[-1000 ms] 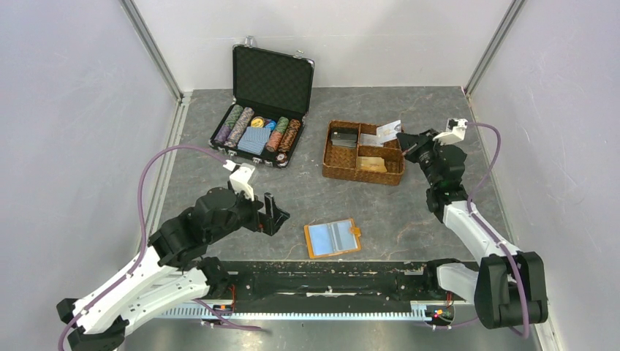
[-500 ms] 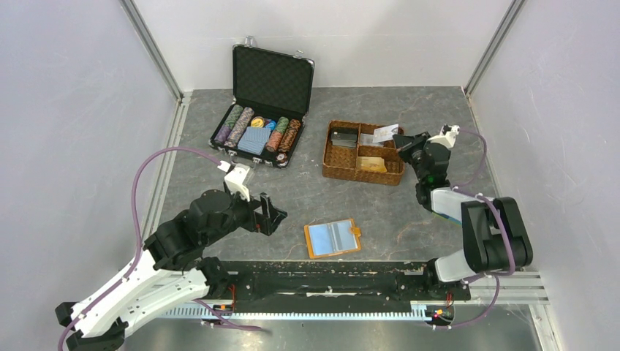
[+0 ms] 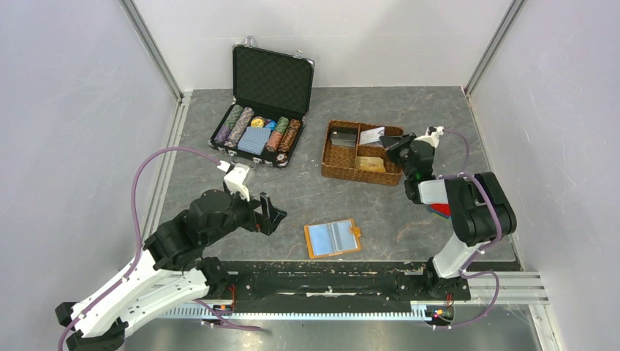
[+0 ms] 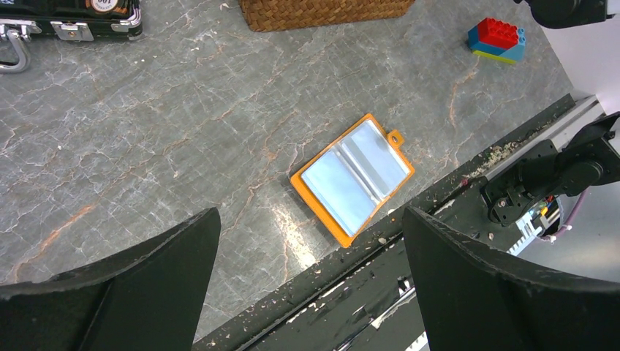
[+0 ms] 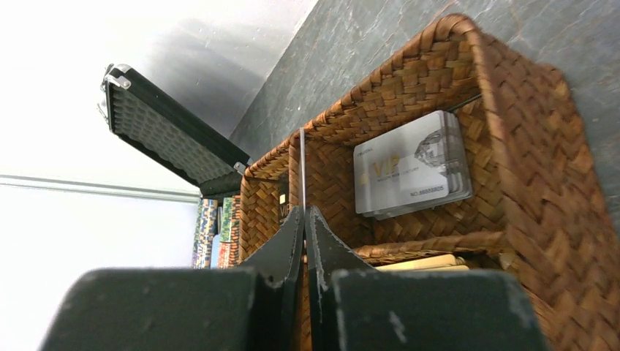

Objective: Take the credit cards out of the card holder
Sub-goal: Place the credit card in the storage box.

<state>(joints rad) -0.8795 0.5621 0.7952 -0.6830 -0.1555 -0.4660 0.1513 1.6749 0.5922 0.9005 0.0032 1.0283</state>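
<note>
The table [image 3: 380, 212] was grey stone-look w/ pale veins and a gritty near edge, boxed in by plain white walls [image 3: 73, 110]. At approx. 11 o'clock a black hard case [image 3: 272, 80] stood open, foam-lined lid upright, rows of striped chips [image 3: 237, 124] inside. At 1 o'clock sat a brown woven basket [image 3: 343, 170], rectangular, split into compartments. A red-and-blue toy block [image 4: 497, 38] lay at 4 o'clock.

The card holder [image 3: 333, 238] lay open and flat at 6 o'clock, near the front edge: orange-tan cover, glossy pale blue plastic sleeves, small tab on its right side. The left gripper [image 3: 274, 210] hung at 8 o'clock, fingers spread wide, gripping nothing, well apart from the holder.

The right gripper [image 5: 305, 219] was over the basket's right end, fingers pinched tight on a thin pale credit card [image 5: 301, 168], seen edge-on from the wrist. Below it, in one compartment, lay a stack of cards [image 5: 409, 164], silvery, top one marked VIP.
</note>
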